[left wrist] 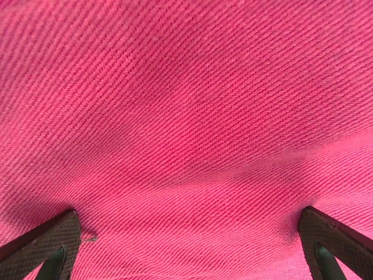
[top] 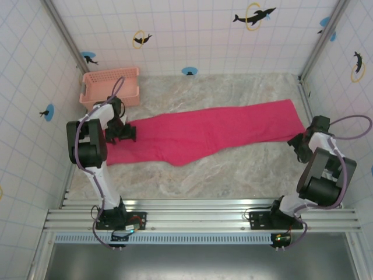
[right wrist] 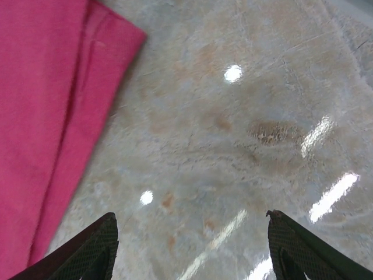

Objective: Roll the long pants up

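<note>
The long pants (top: 210, 133) lie flat across the marble table, a bright pink-red strip from the left side to the far right. My left gripper (top: 120, 133) stands open over the left end of the pants, its fingertips wide apart just above the pink weave (left wrist: 186, 128). At the right end, my right gripper (top: 299, 143) hangs open over bare table beside the pants' corner (right wrist: 52, 105), with nothing between its fingers.
A salmon-pink lattice basket (top: 111, 86) stands at the back left, just behind the left arm. Tiled walls with metal posts close in the table (top: 233, 169) on three sides. An aluminium rail (top: 198, 219) runs along the near edge.
</note>
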